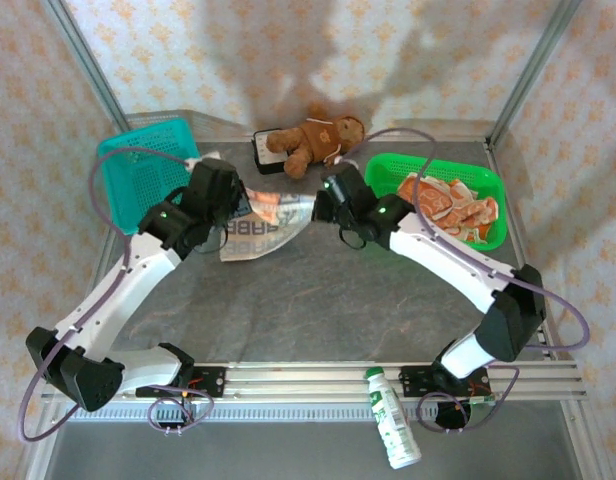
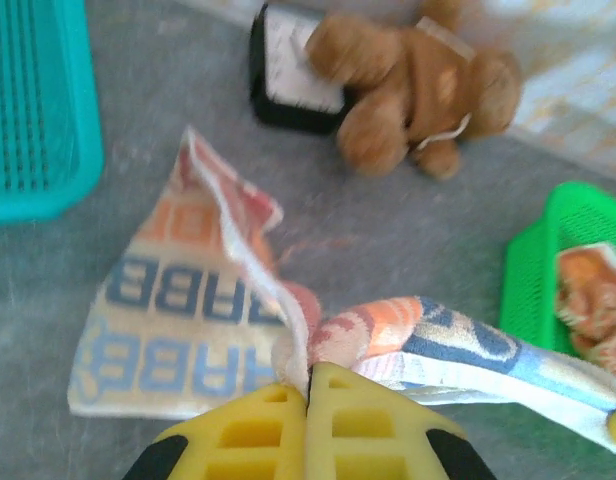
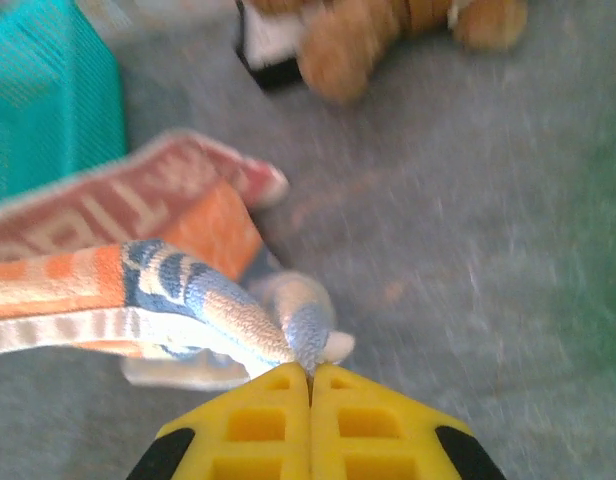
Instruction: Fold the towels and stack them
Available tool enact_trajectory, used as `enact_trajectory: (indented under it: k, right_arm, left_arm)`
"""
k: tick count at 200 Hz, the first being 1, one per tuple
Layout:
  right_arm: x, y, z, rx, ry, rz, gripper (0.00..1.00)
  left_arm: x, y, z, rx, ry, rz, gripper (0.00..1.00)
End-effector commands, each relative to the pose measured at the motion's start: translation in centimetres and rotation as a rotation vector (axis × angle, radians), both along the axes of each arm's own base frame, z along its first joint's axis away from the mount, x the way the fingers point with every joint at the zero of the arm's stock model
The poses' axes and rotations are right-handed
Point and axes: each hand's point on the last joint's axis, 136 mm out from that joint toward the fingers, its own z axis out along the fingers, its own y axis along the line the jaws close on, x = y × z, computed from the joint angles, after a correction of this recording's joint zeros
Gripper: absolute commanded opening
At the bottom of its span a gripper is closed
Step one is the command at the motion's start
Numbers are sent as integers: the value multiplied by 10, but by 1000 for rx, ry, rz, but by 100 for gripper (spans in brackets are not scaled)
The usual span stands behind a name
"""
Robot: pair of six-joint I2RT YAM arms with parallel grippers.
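Looks down on a grey desk [image 1: 318,300] with a teal basket [image 1: 138,165] at the far left and a green basket [image 1: 438,165] at the far right, the green one loaded with crumpled orange-and-white towels [image 1: 450,208]. Places the striped towel [image 1: 263,228], printed with block letters, between the baskets, lifted off the desk and hanging from both tools, just in front of a brown teddy bear [image 1: 313,140]. Has the left tool [image 2: 308,375] pinched together on one raised edge of that towel and the right tool [image 3: 310,375] pinched together on another, with cloth strung across the gap. Reads as the start of a fold. Best done by gripping firmly at both pinches, raising both ends evenly until the cloth hangs taut, then laying the hanging part on the desk, carrying them over it and matching edge to edge before letting go. Worth steering away from the bear to avoid dragging it. From above, gives the whole layout and both arms, yet hides the fingertips under the wrists. From the left wrist, reveals the letters on the hanging part and a ridge of cloth running to the yellow fingers [image 2: 248,430]. From the right wrist, though blurred, reveals a thin pinch at the very corner, likely to slip if tugged.
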Motion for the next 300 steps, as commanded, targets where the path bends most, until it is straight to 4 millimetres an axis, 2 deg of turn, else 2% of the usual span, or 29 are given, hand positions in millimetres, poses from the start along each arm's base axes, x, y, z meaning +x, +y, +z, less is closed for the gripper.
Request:
enact_trajectory:
  k: [1,23,53,80,108,130,155,175,221,242,265,285,300]
  right_arm:
    - [17,-17,44,-20,-118,-66,0]
    - [37,-21,81,-13,-208,-101,0]
    - [62,-21,128,-21,-312,-91,0]
    - [84,-20,173,2,-392,-67,0]
    - [92,-18,199,9,-431,-36,0]
    - [89,-21,213,18,-458,-31,0]
    - [70,-28,229,67,-477,-14,0]
    - [48,-34,239,129,-486,10,0]
    - [-27,-42,256,183,-523,108,0]
    - [-61,-46,257,198,-526,147,0]
    - [-84,-53,251,241,-497,164,0]
    - [-90,-52,242,277,-450,165,0]
    - [-89,-51,236,288,-426,157,0]
  left_arm:
    - [3,8,35,86,-28,-19,0]
    - [20,9,70,121,-108,-24,0]
    - [41,14,108,112,-184,0,0]
    - [50,20,138,110,-246,40,0]
    - [53,16,161,74,-313,34,0]
    - [48,11,176,29,-336,10,0]
    - [30,5,192,-41,-370,-17,0]
    - [8,2,206,-91,-407,-38,0]
    - [-53,-2,223,-226,-447,-127,0]
    - [-81,4,224,-268,-457,-143,0]
    - [-105,13,220,-308,-452,-144,0]
    - [-116,19,212,-318,-429,-134,0]
    - [-114,20,203,-302,-411,-120,0]
